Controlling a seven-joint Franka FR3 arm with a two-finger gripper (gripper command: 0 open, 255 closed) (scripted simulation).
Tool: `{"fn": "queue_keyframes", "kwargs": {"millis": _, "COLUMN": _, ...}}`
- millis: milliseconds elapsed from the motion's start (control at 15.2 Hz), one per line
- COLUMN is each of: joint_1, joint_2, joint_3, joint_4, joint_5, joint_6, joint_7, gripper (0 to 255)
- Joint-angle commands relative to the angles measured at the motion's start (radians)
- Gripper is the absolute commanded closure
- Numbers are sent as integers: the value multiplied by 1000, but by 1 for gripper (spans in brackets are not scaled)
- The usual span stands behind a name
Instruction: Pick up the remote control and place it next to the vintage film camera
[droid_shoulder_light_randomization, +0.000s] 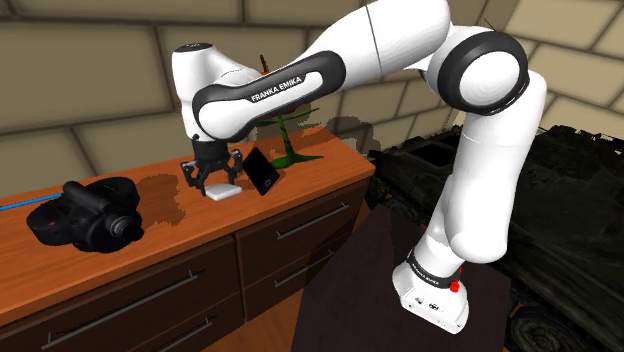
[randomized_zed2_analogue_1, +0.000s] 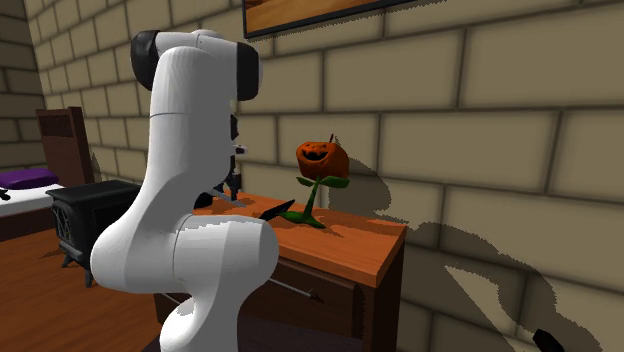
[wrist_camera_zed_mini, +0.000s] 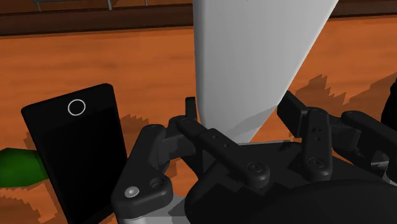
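Claw (droid_shoulder_light_randomization: 214, 181) clasps the white remote (wrist_camera_zed_mini: 254, 57); its near end hides behind the fingers (wrist_camera_zed_mini: 216, 143); camera (droid_shoulder_light_randomization: 90, 215) well apart.

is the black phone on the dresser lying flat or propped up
Propped up: in the shoulder view the phone stands on its lower edge on the dresser, its face slanted, not flat. What supports it, cannot tell.

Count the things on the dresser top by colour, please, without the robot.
Black: 2, the film camera and the phone.
White: 1, the remote.
Orange and green: 1, the pumpkin flower.
Blue: 1, a thin thing at the shoulder view's left edge.
Total: 5.
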Motion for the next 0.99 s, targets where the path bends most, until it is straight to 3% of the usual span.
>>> {"fn": "queue_keyframes", "kwargs": {"millis": 0, "joint_1": 1, "joint_2": 9, "joint_3": -1, "joint_4": -18, "joint_5": -3, "joint_6": 27, "joint_7": 3, "gripper": 255}}
{"fn": "queue_keyframes", "kwargs": {"millis": 924, "joint_1": 6, "joint_2": 84, "joint_3": -8, "joint_4": -81, "joint_5": -26, "joint_6": 164, "joint_7": 17, "gripper": 255}}
